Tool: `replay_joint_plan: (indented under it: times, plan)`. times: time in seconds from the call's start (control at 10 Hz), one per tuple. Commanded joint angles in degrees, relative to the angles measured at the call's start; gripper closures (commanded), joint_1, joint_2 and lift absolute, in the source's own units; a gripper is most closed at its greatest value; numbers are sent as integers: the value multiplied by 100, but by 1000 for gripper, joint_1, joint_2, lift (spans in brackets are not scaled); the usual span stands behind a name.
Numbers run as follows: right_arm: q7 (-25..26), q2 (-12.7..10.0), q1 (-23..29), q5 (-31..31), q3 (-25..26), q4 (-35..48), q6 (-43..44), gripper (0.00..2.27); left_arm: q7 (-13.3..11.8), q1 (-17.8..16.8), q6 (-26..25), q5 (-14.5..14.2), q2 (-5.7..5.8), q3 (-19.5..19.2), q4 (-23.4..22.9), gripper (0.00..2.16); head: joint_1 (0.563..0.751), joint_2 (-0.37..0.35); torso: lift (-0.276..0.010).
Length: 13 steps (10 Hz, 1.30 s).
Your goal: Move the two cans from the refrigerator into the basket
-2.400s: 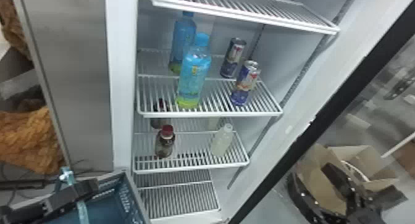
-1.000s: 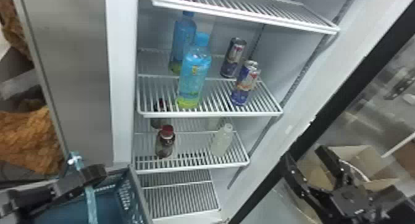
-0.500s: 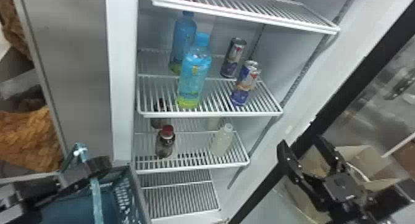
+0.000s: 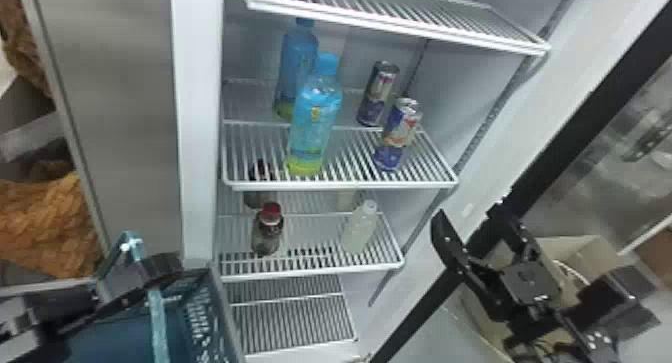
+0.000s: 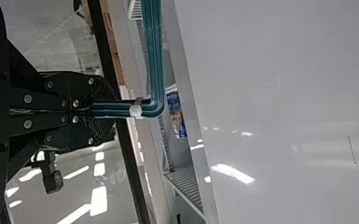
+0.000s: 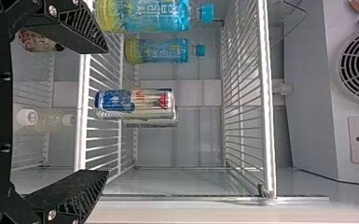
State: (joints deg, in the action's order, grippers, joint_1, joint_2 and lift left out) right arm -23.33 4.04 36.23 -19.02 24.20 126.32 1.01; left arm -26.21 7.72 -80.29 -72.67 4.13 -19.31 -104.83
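Blue-and-silver cans, two, both upright on a wire shelf (image 4: 340, 185) in the open refrigerator (image 4: 200, 137): front can (image 4: 398, 134) near the shelf's front right, rear can (image 4: 378, 93) behind it and a bit left. Two blue-capped bottles share that shelf, left of the cans: front bottle (image 4: 315, 124), back bottle (image 4: 297, 62). Shelf below has a red-capped bottle (image 4: 267, 229) on the left, a pale bottle (image 4: 361, 227) on the right. Right gripper (image 4: 470, 214) is out by the black door frame (image 4: 555, 152), fingers spread wide, lower than the cans' shelf in the head view; right wrist view has the cans beyond the finger gap. Left gripper (image 4: 162, 274) is at the teal basket (image 4: 200, 307), lower left, fingers pinching its handle (image 5: 156, 56). Cardboard box (image 4: 575, 247) sits behind the right gripper.
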Motion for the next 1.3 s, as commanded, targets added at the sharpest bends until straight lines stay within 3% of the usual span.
replay_joint_plan:
  times: [0.0,0.5,1.2]
  plan:
    - [22,35,-192,74,-20,-124,-31,117,2,1,14,0,0,0,0,1197,695,-350,-35]
    - [136,114,-910,222,-66,-574,-186,116,2,29,14,-11,-9,-11,0,1197,695,-350,-35]
    - [356,334,-2091,279,-603,-1502,-256,116,2,43,14,-11,-9,-23,0,1197,695,-339,-35]
